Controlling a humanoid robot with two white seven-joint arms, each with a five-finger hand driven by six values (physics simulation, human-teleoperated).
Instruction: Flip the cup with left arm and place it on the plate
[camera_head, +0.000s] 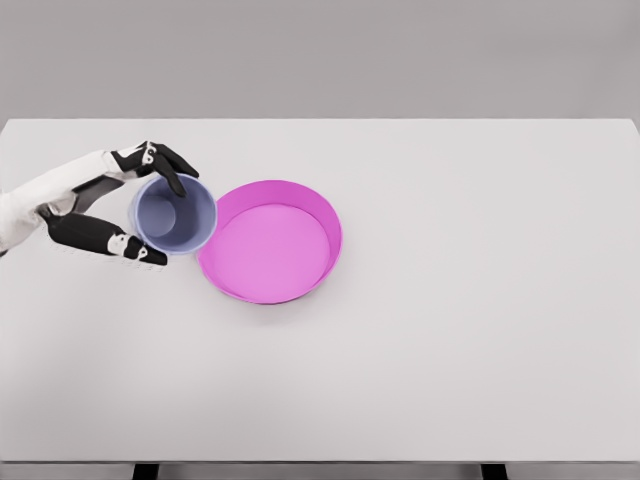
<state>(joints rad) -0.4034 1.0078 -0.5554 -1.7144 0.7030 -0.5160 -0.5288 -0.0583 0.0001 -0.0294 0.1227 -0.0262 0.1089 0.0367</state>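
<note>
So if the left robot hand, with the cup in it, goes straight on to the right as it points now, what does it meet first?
Most likely the pink plate: its near rim lies right beside the cup held by the left robot hand. How high the cup is cannot be told, so it might pass over the rim.

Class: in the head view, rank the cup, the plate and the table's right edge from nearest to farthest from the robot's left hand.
1. Cup: inside the left hand's grasp, far left.
2. Plate: just right of the cup.
3. Table's right edge: far right.

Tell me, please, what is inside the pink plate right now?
Nothing lies in the pink plate; its floor shows bare. The lavender cup overlaps its left rim, held by the left hand, hiding that edge.
</note>
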